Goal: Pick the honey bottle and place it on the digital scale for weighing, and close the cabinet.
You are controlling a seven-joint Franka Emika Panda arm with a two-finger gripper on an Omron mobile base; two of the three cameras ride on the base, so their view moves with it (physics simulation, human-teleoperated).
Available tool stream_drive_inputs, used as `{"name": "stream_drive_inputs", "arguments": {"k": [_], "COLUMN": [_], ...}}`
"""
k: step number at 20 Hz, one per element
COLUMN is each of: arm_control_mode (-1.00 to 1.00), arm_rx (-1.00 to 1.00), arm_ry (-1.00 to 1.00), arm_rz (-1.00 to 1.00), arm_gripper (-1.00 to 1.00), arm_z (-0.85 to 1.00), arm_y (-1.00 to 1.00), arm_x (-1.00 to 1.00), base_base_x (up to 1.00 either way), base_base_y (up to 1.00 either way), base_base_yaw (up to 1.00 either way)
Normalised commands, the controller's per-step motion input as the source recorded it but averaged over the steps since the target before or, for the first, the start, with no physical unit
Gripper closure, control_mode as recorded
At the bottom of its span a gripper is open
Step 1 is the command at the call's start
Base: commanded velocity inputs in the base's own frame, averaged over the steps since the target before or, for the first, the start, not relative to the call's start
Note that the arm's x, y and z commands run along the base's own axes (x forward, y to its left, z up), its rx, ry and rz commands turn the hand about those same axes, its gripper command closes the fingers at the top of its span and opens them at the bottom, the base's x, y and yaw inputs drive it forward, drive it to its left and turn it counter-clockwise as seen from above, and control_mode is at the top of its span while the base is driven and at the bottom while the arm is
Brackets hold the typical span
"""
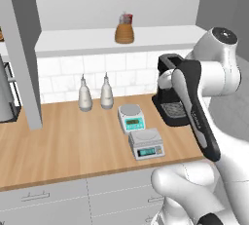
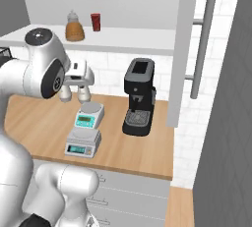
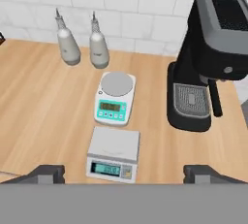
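Okay, my gripper (image 3: pixel 123 172) hangs over the front edge of the worktop (image 3: pixel 43 106) with its jaws spread wide and nothing between them. The honey bottle (image 1: pixel 124 31) stands upright up on the cabinet (image 1: pixel 22 48) shelf, toward the shelf's middle and near its front edge, with a small dark-red can (image 2: pixel 95 22) just beside it. The digital scale (image 3: pixel 113 154) sits near the worktop's front edge, platform bare, right behind it the round-platter scale (image 3: pixel 115 97), then two pale nozzle bottles (image 3: pixel 82 46) at the back edge by the tiles, and a black coffee machine (image 3: pixel 208 53) at the right. The cabinet door (image 2: pixel 184 49) stands open, bar handle (image 2: pixel 203 44) facing out. Handling guess: the bottle looks rigid and squat, probably light to moderate, smooth sided so maybe a bit slippery. I'd take it across the rounded body, around mid-height, not the narrow paler top, which would let it swing. Its body looks narrower than the platform, but it still needs centred placement. Watch the can on approach, it's close enough to knock.
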Motion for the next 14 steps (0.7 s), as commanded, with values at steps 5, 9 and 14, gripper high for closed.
{"name": "stream_drive_inputs", "arguments": {"k": [5, 9, 14], "arm_control_mode": [-1.00, -1.00, -1.00], "arm_rx": [0.00, 0.03, 0.13], "arm_ry": [-0.54, -0.61, -0.44], "arm_rz": [0.07, 0.05, 0.08], "arm_gripper": [-1.00, -1.00, -1.00], "arm_z": [0.82, 0.86, 0.80], "arm_y": [0.33, 0.24, 0.07], "arm_x": [-0.38, -0.06, -0.06], "base_base_x": [0.00, 0.00, 0.00], "base_base_y": [0.00, 0.00, 0.00], "base_base_yaw": [0.00, 0.00, 0.00]}}
